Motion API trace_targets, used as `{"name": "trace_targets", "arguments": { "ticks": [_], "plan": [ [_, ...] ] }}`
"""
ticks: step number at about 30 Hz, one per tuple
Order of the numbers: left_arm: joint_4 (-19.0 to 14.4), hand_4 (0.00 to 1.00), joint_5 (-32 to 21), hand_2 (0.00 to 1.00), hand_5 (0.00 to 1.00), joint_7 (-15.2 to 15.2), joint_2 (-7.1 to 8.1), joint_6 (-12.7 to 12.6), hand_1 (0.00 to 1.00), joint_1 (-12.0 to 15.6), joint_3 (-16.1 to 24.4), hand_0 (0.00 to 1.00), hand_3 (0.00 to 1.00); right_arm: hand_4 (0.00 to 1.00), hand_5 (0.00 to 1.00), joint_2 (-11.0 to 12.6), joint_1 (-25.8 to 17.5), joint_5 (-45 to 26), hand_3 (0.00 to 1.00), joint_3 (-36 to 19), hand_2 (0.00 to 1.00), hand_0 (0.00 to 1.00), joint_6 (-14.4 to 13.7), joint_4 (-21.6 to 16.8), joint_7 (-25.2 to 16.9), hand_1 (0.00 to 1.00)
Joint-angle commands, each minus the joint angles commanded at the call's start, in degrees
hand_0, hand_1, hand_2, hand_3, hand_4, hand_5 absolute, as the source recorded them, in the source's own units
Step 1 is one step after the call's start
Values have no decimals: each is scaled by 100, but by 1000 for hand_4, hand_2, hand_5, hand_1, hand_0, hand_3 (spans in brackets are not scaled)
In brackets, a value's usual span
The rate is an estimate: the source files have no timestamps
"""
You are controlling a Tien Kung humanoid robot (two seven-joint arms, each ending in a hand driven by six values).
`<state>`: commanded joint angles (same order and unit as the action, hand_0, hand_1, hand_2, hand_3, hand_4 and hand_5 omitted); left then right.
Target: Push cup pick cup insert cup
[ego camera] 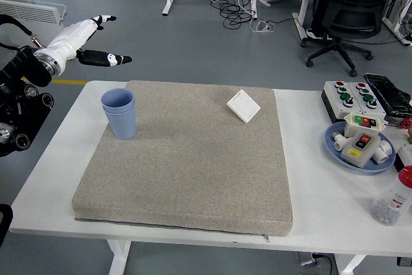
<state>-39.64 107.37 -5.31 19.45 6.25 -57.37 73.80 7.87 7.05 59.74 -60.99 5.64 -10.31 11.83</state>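
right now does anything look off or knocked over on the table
Nothing stands out. The nested blue cups stand upright on the grey mat, the left hand is open above and clear of them, and nothing is spilled. The white switch plate lies askew on the mat, but flat.

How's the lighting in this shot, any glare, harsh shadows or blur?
Head view: even, diffuse light; only soft shadows beside the nested cups and under the mat; mild sheen on the floor, no harsh glare; the left hand looks sharp, without motion blur.
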Motion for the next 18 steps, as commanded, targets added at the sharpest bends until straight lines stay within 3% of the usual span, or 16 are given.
{"name": "trace_targets", "arguments": {
  "ticks": [3,7,15,18],
  "plan": [
    [-591,614,-708,883,958,523,38,-110,814,465,352,780,811,127,466,-11,-14,1,566,-42,675,774,-8,0,0,678],
    [-1352,615,-1713,895,998,925,9,-151,833,1049,799,790,819,128,467,-27,-26,88,567,-104,675,774,-10,0,7,678],
    [-2663,615,-3650,904,998,1290,-98,-17,839,2460,1571,800,822,128,466,-72,-62,160,567,-205,675,773,-27,0,6,679],
    [-3038,616,-4336,912,998,1273,-294,2,848,3017,1825,808,826,128,467,-75,-66,198,566,-236,675,773,-25,0,5,678]
  ]
}}
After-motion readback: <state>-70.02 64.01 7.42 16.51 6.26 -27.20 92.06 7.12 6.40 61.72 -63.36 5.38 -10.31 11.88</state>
